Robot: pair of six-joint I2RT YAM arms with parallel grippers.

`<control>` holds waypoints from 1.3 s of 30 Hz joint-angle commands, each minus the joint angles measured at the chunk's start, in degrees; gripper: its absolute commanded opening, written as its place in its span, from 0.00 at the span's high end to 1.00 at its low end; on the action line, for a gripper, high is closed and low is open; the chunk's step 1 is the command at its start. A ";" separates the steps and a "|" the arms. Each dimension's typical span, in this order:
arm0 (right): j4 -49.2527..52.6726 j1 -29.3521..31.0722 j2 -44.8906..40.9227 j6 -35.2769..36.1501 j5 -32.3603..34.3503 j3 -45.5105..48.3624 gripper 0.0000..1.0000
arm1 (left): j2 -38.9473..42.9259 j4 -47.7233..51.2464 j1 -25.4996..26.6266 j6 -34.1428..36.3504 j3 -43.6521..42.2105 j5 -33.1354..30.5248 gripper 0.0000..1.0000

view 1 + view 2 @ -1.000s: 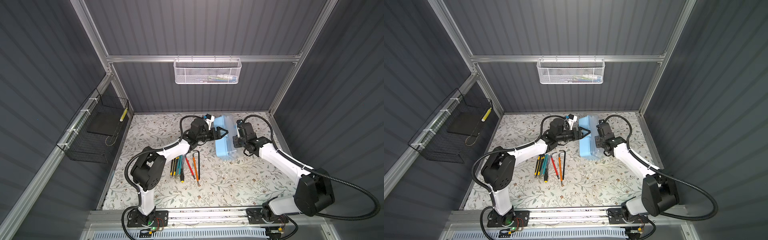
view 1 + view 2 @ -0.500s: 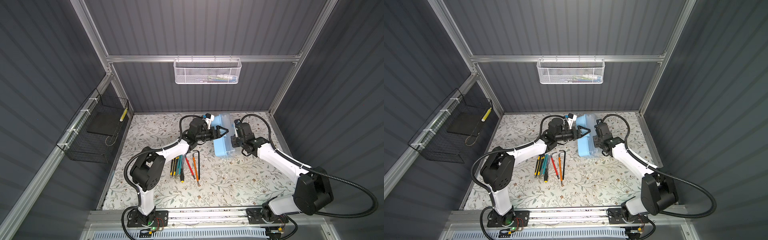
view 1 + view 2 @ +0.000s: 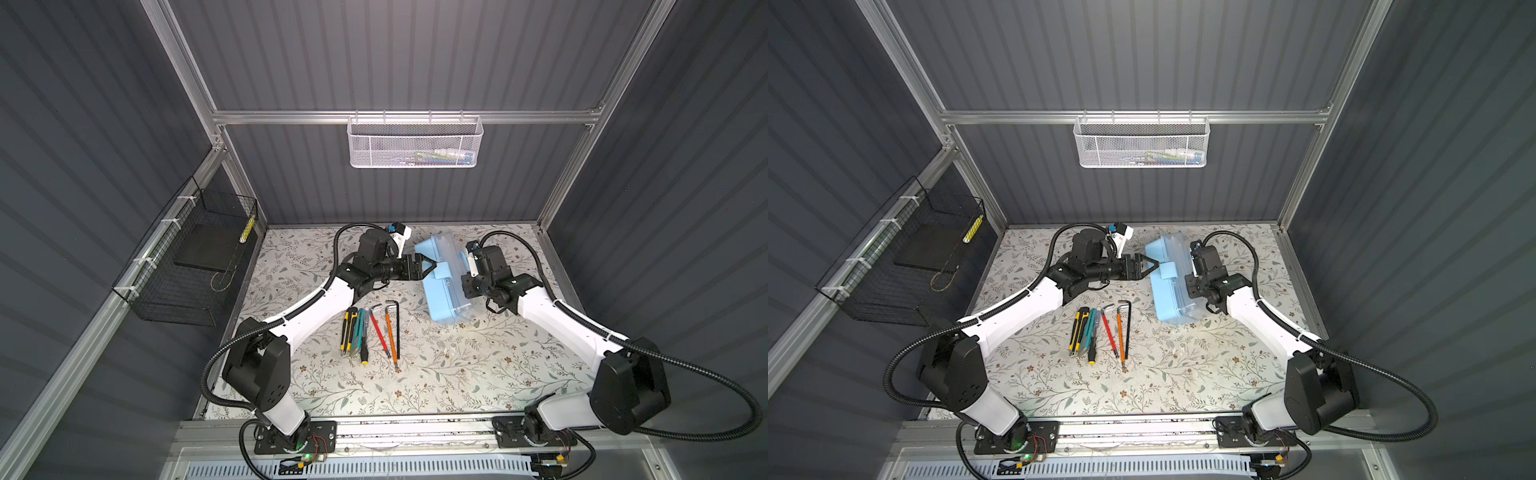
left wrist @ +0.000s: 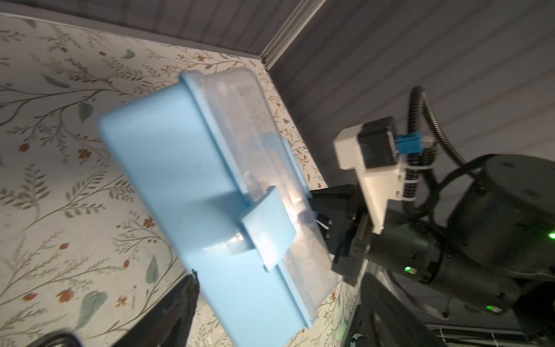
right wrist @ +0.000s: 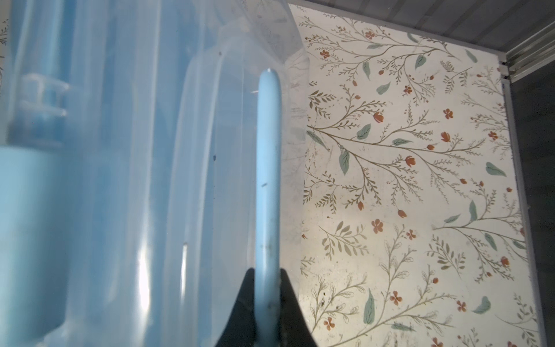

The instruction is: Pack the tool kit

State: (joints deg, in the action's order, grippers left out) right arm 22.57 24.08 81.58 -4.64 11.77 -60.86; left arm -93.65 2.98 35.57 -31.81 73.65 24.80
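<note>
One tool kit (image 3: 441, 301) edge near left pincer (image 3: 432, 267)

The right tool (image 5: 267, 303) clamps its dark fingertips (image 5: 244, 312) on the thin pale-blue handle (image 5: 268, 168), seen edge-on against the tool kit (image 5: 36, 210) and its clear lid (image 5: 168, 150), with the floral counter (image 5: 405, 180) beyond.

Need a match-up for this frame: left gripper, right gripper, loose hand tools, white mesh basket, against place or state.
1. left gripper
2. right gripper
3. hand tools
4. white mesh basket

A. hangs on the back rail
B. shut on the handle of the tool kit
C. lie in a row on the table
D. open, close to the latch

Pairs: 1-D, 2-B, 3-C, 4-A
</note>
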 commanded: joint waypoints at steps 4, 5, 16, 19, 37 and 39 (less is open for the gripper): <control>8.30 -0.22 -0.27 2.70 2.14 -2.48 1.00 | -3.84 4.78 -0.15 1.74 -1.07 -0.86 0.14; 8.52 -0.17 -0.52 2.71 2.15 -2.59 1.00 | -4.32 4.33 -0.09 1.26 -1.00 -0.33 0.14; 7.66 -0.20 -0.38 1.84 2.28 -1.11 1.00 | -4.14 -14.70 3.40 -7.33 -4.04 6.47 0.18; 7.34 -0.10 -0.11 1.59 2.10 -1.01 1.00 | -5.88 -15.28 3.80 -7.86 -3.04 7.25 0.24; 6.86 -0.14 -1.40 2.27 2.58 0.30 1.00 | -3.78 17.43 8.61 14.02 10.98 -22.39 0.14; 6.72 -0.11 -1.59 2.36 2.47 0.05 1.00 | -2.75 16.74 9.73 16.95 10.61 -24.26 0.06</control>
State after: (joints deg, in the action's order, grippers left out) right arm 28.32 23.99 80.64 -3.97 12.12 -62.06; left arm -100.03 11.18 43.18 -24.64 82.37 10.70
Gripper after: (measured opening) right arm 0.113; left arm 0.920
